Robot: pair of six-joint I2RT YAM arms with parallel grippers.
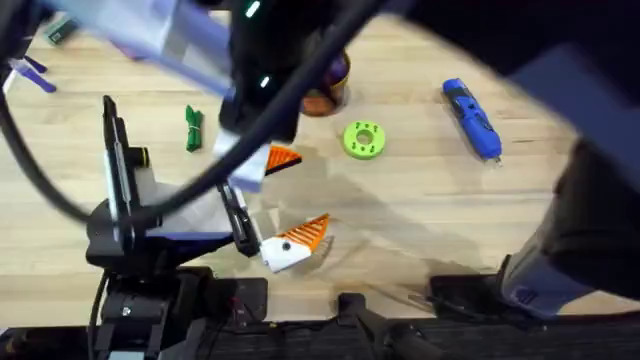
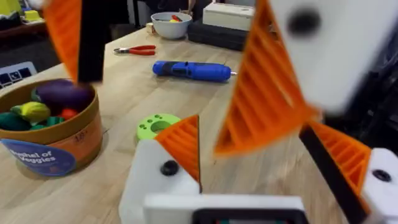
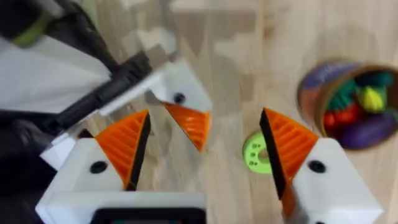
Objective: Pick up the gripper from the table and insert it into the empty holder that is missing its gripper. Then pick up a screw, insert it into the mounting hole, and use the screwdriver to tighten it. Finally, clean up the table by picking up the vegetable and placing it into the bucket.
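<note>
Both my grippers' jaws gape empty—slim dark-green toy vegetable (image 1: 193, 128) not yet in the round brown-orange bucket (image 2: 74, 134), blue pen-shaped screwdriver (image 1: 472, 118) unused.

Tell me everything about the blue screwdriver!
The screwdriver is blue and pen-shaped, with dark markings along its plastic-looking body and a thin metal tip showing in the left wrist view. It lies flat on the wooden table, far right of the green disc. Nothing touches it but the table, and no claw is near it.
</note>
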